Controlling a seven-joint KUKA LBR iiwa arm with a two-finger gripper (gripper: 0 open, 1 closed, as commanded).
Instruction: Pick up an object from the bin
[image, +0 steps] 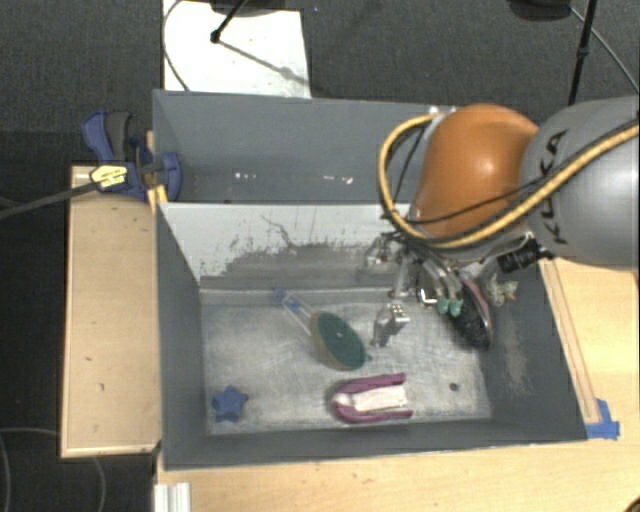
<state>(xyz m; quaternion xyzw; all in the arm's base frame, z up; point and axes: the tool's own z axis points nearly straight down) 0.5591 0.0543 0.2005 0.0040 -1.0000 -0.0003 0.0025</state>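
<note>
The grey bin has open floor at frame left. The gripper hangs centre-right, open or closed I cannot tell, just beside a green, perhaps spoon-like thing. Below lies a purple-and-white object, and lower left a blue star.

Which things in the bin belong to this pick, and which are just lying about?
In play: gripper; dark green spoon with clear handle, nearest it.
Lying about: purple and white thing at front; blue star, front left corner.
</note>
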